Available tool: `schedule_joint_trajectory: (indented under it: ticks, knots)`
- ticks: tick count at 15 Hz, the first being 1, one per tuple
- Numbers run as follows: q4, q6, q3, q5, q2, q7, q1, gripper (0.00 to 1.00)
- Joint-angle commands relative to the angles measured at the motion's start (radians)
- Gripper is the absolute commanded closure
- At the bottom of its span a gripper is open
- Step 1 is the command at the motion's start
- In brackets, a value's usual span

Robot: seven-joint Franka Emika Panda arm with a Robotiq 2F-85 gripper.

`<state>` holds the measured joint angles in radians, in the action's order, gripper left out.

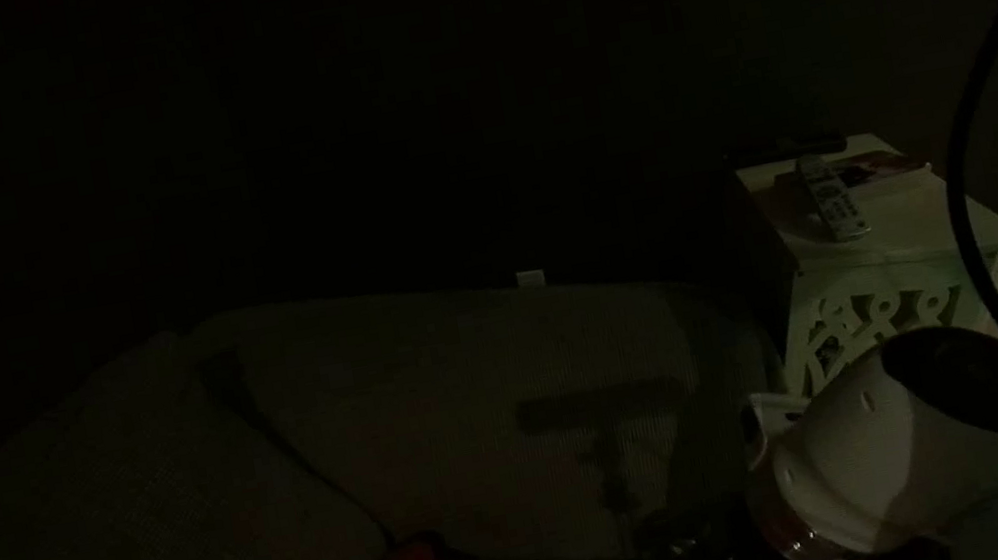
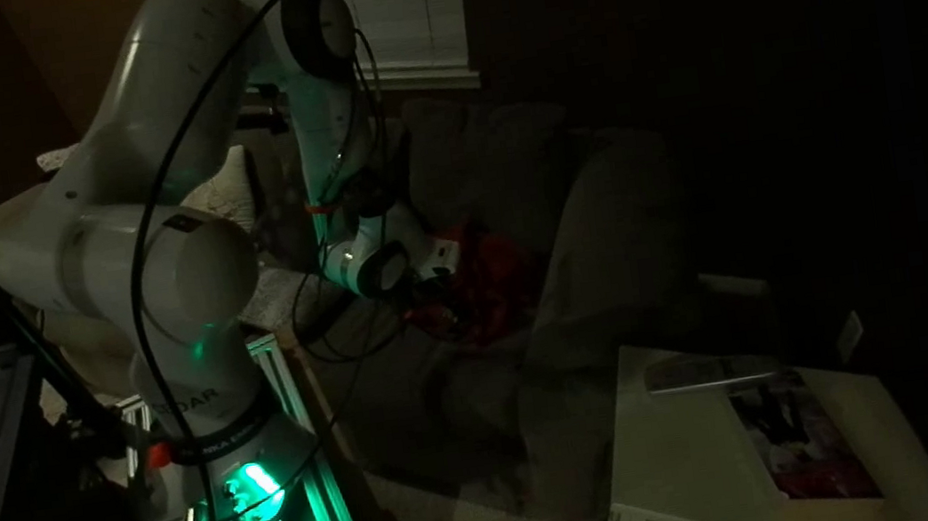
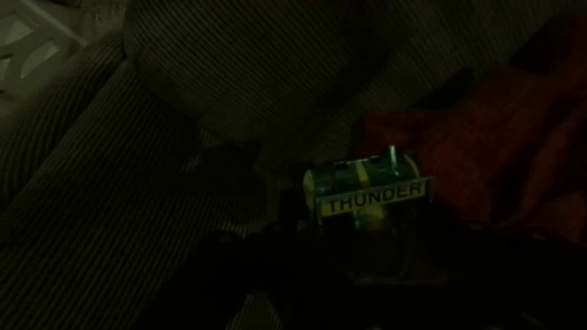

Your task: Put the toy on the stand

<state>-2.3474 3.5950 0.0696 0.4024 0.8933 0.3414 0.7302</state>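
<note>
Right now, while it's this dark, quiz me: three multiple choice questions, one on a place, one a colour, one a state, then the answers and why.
1. Where is the remote?
A) on the floor
B) on top of the stand
C) on the windowsill

2. In the wrist view, what colour is the fabric right of the toy?
A) red
B) blue
C) white

3. What state is the light on the robot's base in?
A) off
B) glowing red
C) glowing green

1 B: an exterior view shows it there, buttons up; 2 A: it shows deep red despite the gloom; 3 C: it glows bright green in an exterior view.
</note>
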Motion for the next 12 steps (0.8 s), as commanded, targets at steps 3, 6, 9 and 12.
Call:
schedule_joint_trajectory:
  ticks: [3, 6, 9, 12]
  knots:
    - [-0.250, 0.268, 0.063, 0.325, -0.198, -0.035, 0.134, 0.61]
    - [-0.388, 0.361, 0.087, 0.573, -0.282, -0.034, 0.227, 0.61]
    - [-0.524, 0.437, -0.032, 0.775, -0.415, -0.054, 0.118, 0.61]
    - [-0.433, 0.458, -0.072, 0.821, -0.329, -0.100, 0.073, 0.36]
